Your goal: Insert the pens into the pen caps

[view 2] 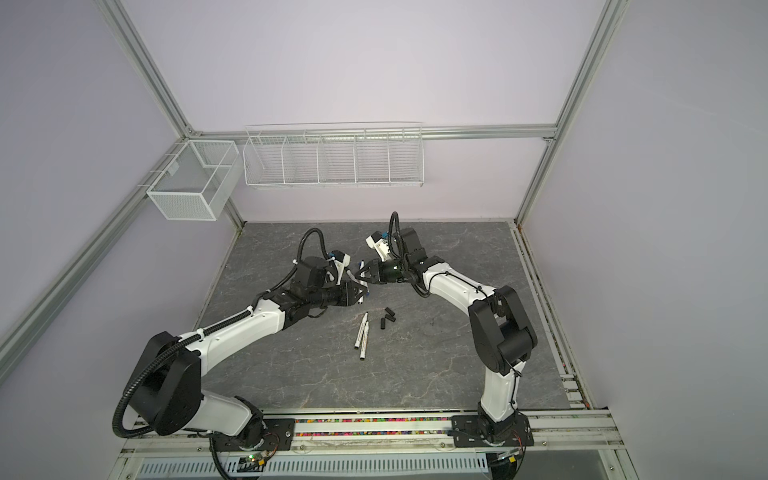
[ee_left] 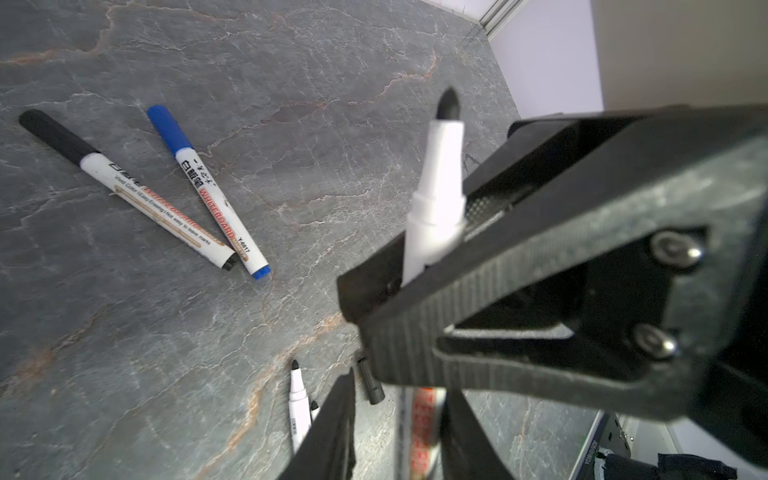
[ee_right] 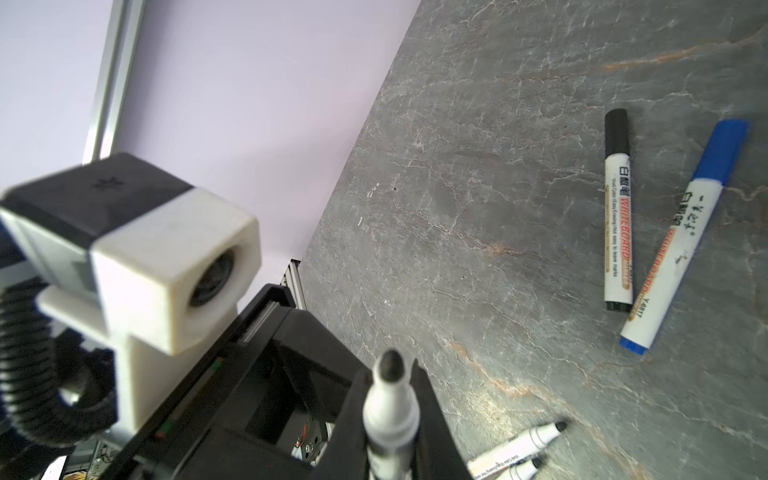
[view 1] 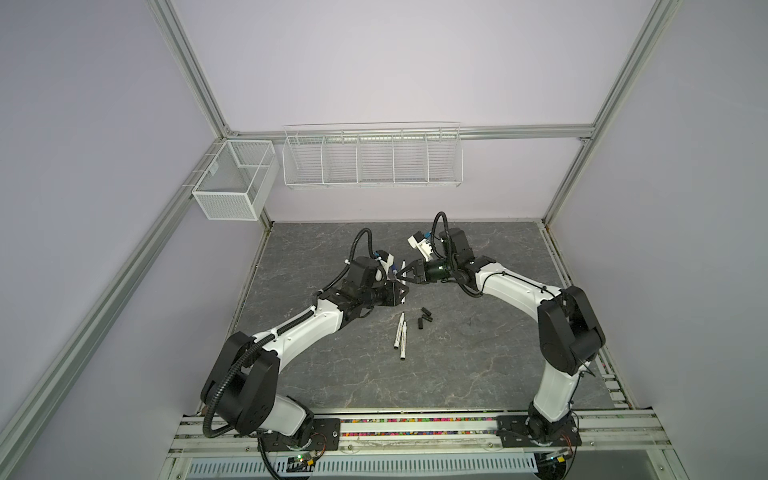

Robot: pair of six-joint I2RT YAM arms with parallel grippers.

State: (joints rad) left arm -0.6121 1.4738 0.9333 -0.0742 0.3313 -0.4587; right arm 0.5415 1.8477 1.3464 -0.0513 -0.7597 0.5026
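Reading across a top view: the left gripper (view 1: pixel 399 294) has its jaws slightly parted round the lower barrel of an uncapped pen (ee_left: pixel 438 187). The right gripper (ee_right: pixel 390 415) is pinched on the same pen just below the nib, clear of the table (view 1: pixel 478 374). I judge this a mid-air re-grip, one arm steadying while the other shifts its hold. Two capped pens (ee_left: pixel 137 195) lie finished beyond the grippers. Two loose pens (view 1: pixel 400 336) lie side by side nearer the robot, with three black caps (view 1: pixel 424 319) just to their right, within reach.
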